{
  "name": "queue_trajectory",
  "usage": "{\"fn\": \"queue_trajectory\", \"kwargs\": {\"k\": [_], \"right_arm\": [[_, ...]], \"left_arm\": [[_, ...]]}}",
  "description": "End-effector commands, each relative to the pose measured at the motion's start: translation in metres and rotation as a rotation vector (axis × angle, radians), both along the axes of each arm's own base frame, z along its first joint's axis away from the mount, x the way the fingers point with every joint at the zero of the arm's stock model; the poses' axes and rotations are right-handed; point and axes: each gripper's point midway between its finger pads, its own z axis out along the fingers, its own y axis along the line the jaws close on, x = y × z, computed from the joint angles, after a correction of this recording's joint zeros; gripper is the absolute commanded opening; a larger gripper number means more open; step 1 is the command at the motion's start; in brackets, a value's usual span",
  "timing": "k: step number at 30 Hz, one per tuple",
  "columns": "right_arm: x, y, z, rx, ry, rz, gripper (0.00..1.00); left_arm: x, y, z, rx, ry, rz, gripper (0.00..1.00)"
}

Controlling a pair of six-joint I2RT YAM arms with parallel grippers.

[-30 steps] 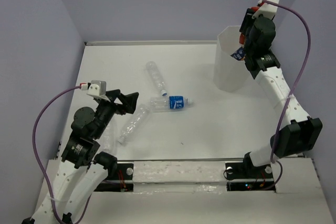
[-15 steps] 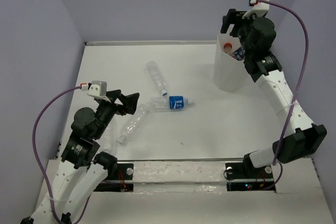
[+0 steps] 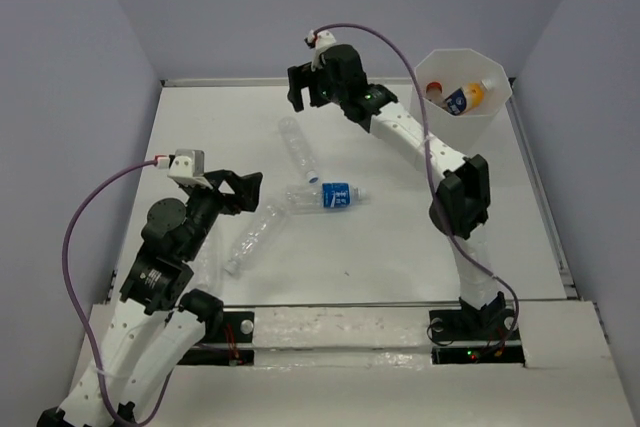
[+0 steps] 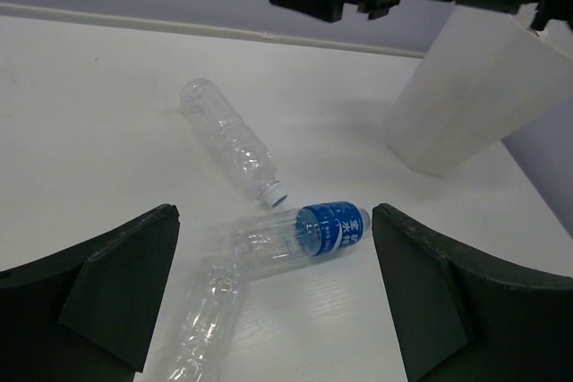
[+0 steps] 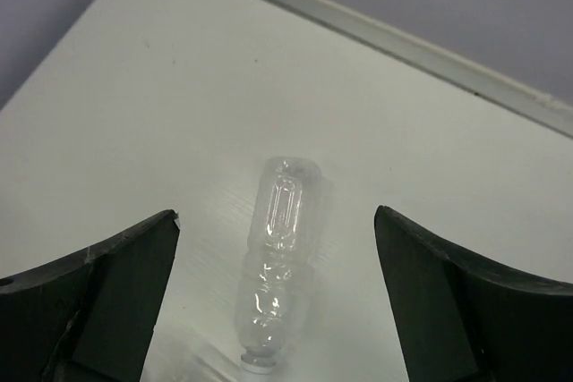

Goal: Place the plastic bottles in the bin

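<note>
1. Across the whole scene lies a flat, matt white table with a pale raised strip along its far edge. Plain lavender walls close it in at the back and on both sides.
2. At the far right corner stands the bin, made of white translucent plastic. It has an octagonal rim and smooth walls that taper downward, and it is far larger than any bottle.
3. Inside the bin lie two bottles side by side. One is an orange-filled bottle with a blue label, and the other is a small red-topped bottle, mostly hidden by the wall.
4. Three more bottles lie on the table near its middle, all thin, ribbed clear plastic.
   - The far clear bottle is unlabelled, and its white-ringed mouth points toward the near edge, just beside the next bottle.
   - The blue-labelled bottle lies crosswise with its white cap to the right.
   - The near clear bottle lies on a diagonal. Its upper end meets the base of the blue-labelled bottle, but whether they touch cannot be told.
5. The right gripper hangs over the far clear bottle. Its black jaws are spread wide and nothing is between them.
6. The left gripper sits at the near left and faces the three bottles. Its dark jaws are also spread wide and empty.
</note>
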Motion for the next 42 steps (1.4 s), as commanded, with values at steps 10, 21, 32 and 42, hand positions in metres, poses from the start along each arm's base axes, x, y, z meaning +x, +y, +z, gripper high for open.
{"fn": "queue_trajectory", "kwargs": {"k": [10, 21, 32, 42], "right_arm": [[0.037, 0.059, -0.144, -0.114, 0.142, 0.049, 0.95], [0.042, 0.058, -0.193, -0.151, 0.188, 0.026, 0.75], [0.058, 0.053, -0.158, -0.135, 0.080, -0.035, 0.33], [0.037, 0.013, 0.101, 0.116, -0.393, -0.115, 0.32]], "left_arm": [[0.004, 0.003, 0.023, -0.019, -0.041, 0.029, 0.99], [0.004, 0.000, 0.021, -0.016, -0.037, 0.010, 0.99], [0.002, 0.001, 0.024, -0.020, -0.049, 0.012, 0.99], [0.002, 0.001, 0.024, -0.022, -0.053, 0.009, 0.99]]}}
